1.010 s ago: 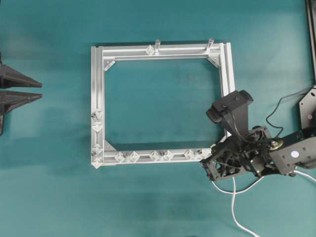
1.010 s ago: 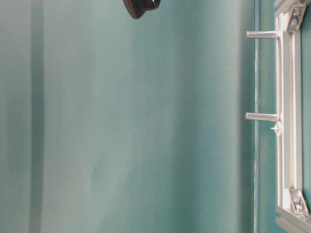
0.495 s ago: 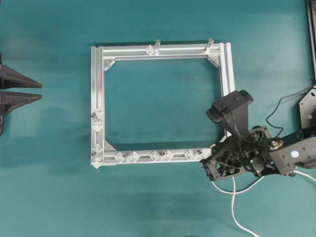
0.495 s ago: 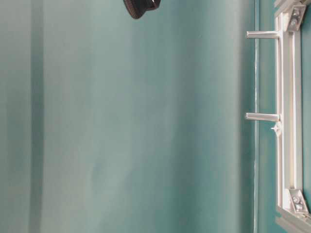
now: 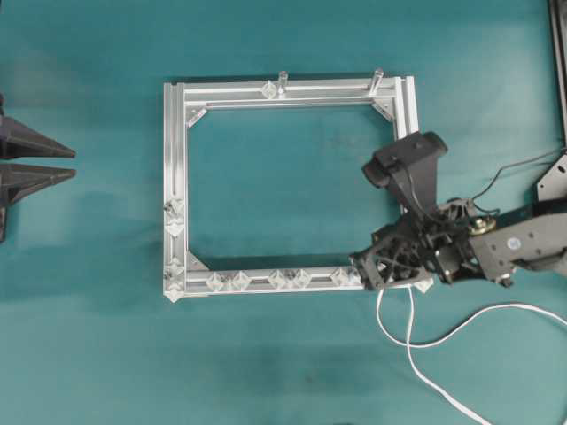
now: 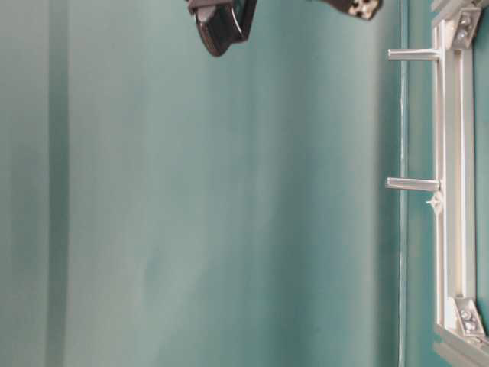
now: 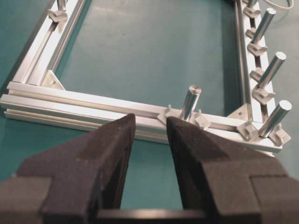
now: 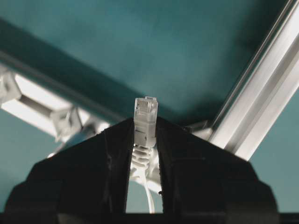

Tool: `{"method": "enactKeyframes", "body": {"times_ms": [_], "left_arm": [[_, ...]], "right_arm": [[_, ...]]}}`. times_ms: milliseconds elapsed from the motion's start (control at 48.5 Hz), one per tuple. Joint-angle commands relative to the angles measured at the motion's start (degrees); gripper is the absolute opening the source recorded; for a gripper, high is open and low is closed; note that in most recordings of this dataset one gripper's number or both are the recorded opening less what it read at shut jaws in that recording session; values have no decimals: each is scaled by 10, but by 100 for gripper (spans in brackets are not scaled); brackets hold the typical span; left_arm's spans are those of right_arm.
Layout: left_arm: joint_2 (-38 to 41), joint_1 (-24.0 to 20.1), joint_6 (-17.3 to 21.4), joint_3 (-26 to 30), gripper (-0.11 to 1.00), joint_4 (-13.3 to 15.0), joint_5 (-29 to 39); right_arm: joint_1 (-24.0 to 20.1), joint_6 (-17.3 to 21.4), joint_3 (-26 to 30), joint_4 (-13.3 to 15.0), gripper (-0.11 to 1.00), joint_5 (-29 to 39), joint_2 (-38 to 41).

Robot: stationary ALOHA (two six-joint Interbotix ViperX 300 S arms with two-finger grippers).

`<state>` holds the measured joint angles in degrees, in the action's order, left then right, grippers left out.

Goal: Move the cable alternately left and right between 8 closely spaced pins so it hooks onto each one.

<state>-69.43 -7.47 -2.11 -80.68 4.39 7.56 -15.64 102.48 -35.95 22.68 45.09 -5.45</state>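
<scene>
1. Right wrist view: I see my right gripper (image 8: pixel 145 135) clamped on the cable (image 8: pixel 145 122) just behind its clear plug, which sticks out past the fingertips.
2. Just beyond the plug runs the frame (image 8: pixel 261 107) corner.
3. Farther left along the rail sit the pins (image 5: pixel 290 279); my left gripper (image 7: pixel 149 135) hangs wide, holding nothing.

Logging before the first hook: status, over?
Right end effector shut on cable plug, at frame corner. Left end effector open, parked. Pins unthreaded.
</scene>
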Motion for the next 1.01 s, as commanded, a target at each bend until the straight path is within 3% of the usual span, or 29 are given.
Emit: {"method": "enactKeyframes", "body": {"times_ms": [0, 454, 989], "left_arm": [[4, 2, -4, 7, 36, -2, -5], [4, 2, -4, 8, 36, -2, -5], [4, 2, -5, 8, 36, -2, -5]], "right_arm": [[17, -11, 4, 5, 18, 1, -5], [81, -84, 4, 5, 18, -6, -4], [94, -91, 25, 6, 18, -45, 19]]}}
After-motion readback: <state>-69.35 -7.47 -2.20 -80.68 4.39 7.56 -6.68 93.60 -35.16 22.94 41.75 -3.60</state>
